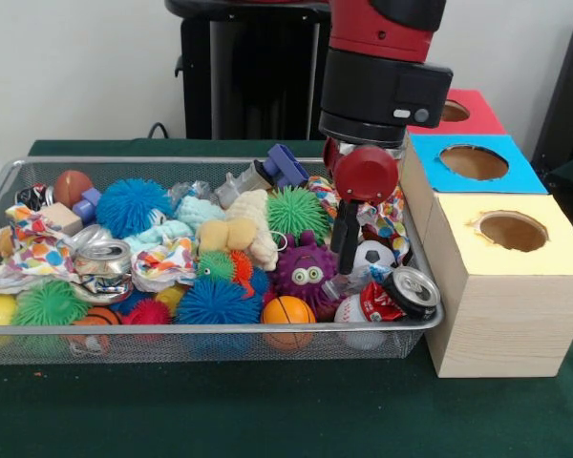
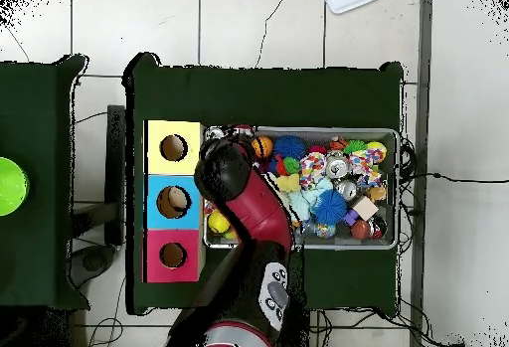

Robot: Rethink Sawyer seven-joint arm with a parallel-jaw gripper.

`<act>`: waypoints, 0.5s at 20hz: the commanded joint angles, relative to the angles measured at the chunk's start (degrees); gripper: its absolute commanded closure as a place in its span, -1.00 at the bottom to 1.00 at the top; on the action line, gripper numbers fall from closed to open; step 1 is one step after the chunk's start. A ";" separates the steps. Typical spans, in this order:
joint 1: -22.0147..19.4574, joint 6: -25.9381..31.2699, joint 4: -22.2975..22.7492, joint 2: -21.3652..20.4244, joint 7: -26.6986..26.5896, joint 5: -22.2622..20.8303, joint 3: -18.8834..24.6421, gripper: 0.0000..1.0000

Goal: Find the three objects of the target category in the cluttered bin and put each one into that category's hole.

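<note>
Gripper (image 1: 346, 250) lowered into the bin's (image 1: 220, 329) box-side end; finger state cannot be told.

Candidate objects lie just beside and below the tips: soccer ball (image 1: 372, 255), soda can (image 1: 408, 292), purple monster toy (image 1: 306, 273). Which is targeted is unclear. Yellow box hole (image 1: 512, 230) lies nearest, beside the tips.

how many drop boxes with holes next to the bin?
3, in a row along one side of the wire bin: yellow box at the front-view near end, blue box in the middle, red box farthest. Each has one round hole on top.
</note>
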 commanded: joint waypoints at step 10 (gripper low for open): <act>0.63 1.27 5.26 1.85 11.74 -0.48 4.24 -1.00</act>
